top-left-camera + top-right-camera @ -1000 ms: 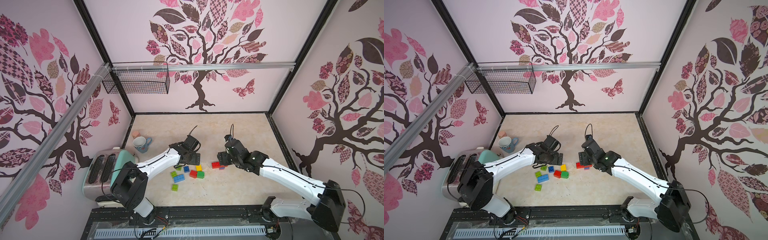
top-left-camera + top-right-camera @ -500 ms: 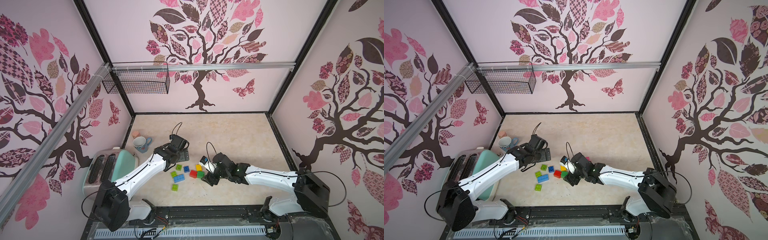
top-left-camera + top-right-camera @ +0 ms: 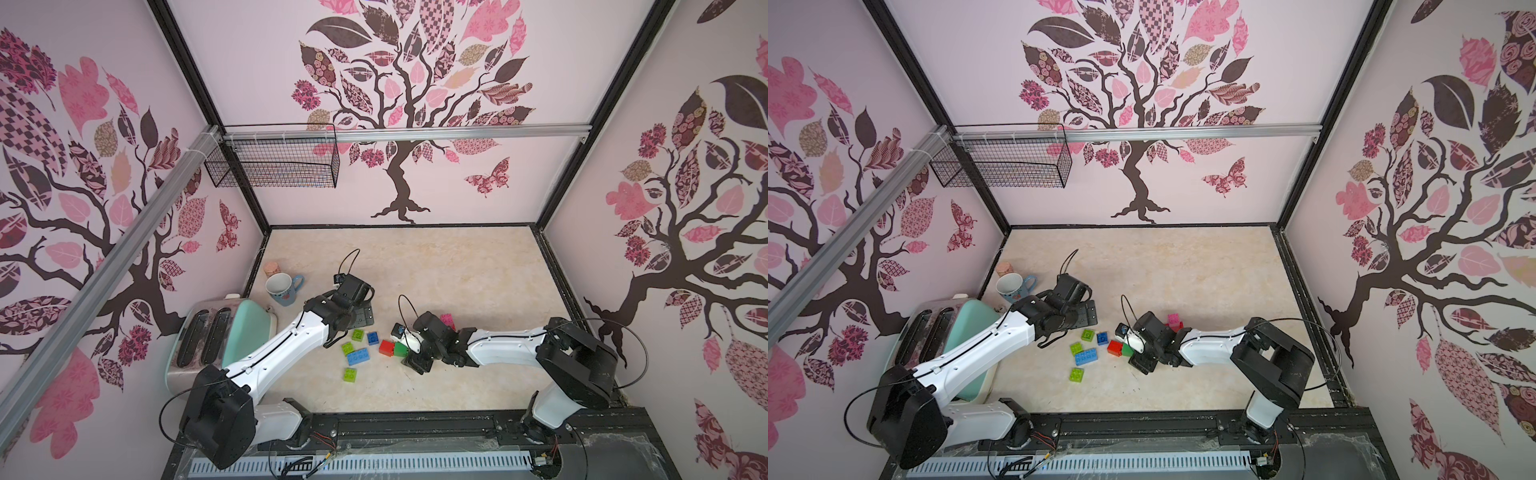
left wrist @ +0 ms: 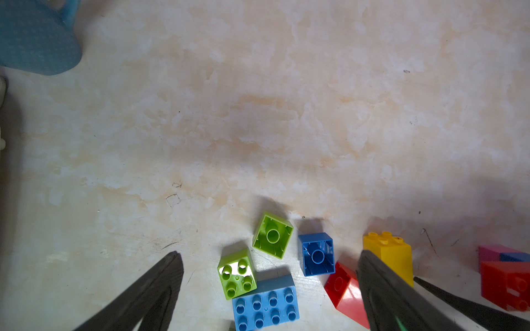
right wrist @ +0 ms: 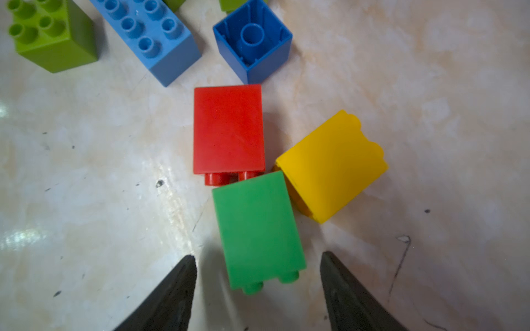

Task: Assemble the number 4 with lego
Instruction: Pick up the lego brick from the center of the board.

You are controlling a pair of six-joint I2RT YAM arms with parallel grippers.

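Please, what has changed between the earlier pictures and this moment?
The right gripper swung away from the pink brick, towards the robot's left and the near edge; it is open, its fingers either side of the green brick, not gripping. The left gripper, open, drew back slightly to its left. Nothing was taken or released. The loose bricks, mug and toaster stayed.

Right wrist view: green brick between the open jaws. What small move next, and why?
Probably ease the right gripper forward a little before closing. The green brick lies on its side between the open jaws, but only its stud end is level with the tips, gaps either side. The red brick and yellow brick crowd its far end, so go gently.
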